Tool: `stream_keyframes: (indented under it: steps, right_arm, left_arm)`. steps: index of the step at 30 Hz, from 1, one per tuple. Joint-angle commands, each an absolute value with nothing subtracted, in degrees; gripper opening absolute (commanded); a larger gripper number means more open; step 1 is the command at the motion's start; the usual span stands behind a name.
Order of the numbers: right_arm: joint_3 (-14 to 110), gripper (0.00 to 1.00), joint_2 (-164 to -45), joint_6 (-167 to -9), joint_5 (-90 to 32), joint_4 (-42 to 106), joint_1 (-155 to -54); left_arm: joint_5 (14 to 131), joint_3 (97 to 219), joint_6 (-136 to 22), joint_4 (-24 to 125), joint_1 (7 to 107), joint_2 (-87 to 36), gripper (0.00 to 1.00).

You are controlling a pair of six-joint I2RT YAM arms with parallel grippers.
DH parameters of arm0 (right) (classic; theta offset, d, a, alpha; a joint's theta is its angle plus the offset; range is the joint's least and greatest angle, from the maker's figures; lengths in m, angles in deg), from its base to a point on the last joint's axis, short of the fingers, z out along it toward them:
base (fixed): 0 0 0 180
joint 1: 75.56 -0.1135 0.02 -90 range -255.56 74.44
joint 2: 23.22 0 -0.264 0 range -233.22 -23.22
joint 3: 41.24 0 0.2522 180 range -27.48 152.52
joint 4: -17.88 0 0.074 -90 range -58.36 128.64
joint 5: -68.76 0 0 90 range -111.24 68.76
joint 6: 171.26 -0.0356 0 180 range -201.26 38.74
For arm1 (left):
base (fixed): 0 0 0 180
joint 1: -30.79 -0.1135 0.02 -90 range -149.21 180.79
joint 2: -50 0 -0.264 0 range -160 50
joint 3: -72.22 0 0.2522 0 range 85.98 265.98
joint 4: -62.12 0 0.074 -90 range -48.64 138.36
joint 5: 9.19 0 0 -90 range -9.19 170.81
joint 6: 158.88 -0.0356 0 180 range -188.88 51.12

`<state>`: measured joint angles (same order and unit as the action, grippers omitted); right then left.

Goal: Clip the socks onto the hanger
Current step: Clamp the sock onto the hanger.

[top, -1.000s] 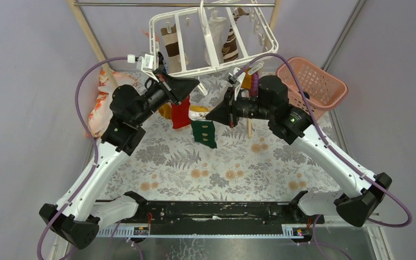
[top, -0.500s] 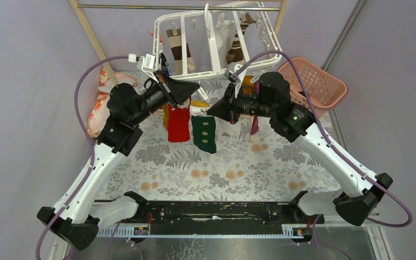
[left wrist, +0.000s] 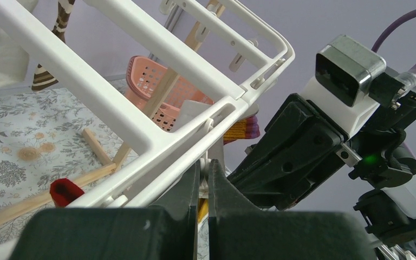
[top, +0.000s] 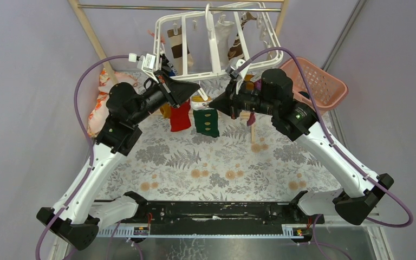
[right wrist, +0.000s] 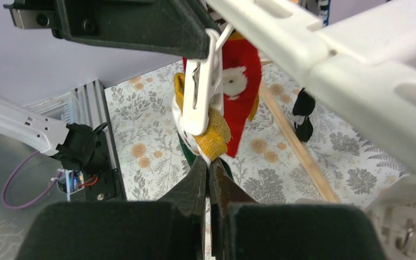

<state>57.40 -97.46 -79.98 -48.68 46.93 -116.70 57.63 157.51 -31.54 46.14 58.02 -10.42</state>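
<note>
The white hanger point(top: 214, 49) hangs tilted from the metal rod, with brown-striped and white socks point(top: 180, 49) clipped at its back. My left gripper point(top: 197, 86) is shut on the top of a dangling white clip point(right wrist: 203, 92), just under the hanger's front bar point(left wrist: 141, 130). My right gripper point(right wrist: 210, 165) is shut on a green sock point(top: 206, 123) by its yellow cuff point(right wrist: 214, 135), which it holds up against the clip's lower end. A red sock point(right wrist: 244, 81) hangs right behind it. In the left wrist view my left gripper point(left wrist: 204, 162) pinches the white clip piece.
A pink lattice basket point(top: 317, 81) stands at the back right. An orange-and-white patterned cloth point(top: 100, 105) lies at the left by the wooden rack's post point(top: 89, 32). A wooden base bar point(right wrist: 298, 146) crosses the floral table cover. A black sock point(right wrist: 303, 111) dangles nearby.
My right gripper has moved up and slightly right with the green sock, closing in on the clip held by my left gripper. The red and green socks hang higher, and the hanger has swung.
</note>
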Motion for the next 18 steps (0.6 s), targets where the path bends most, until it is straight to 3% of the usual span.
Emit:
stream_keyframes:
  steps: [1, 18]
  right_arm:
    - [61.49, 0.0, -98.28, -77.48, -46.26, 47.17, -117.05]
    - [64.64, 0.0, -99.51, -74.4, -43.69, 48.73, -116.88]
  left_arm:
    - [50.66, 159.08, -32.02, 42.51, 58.63, -10.19, 0.0]
    - [48.74, 160.56, -33.41, 39.17, 58.54, -11.07, 0.0]
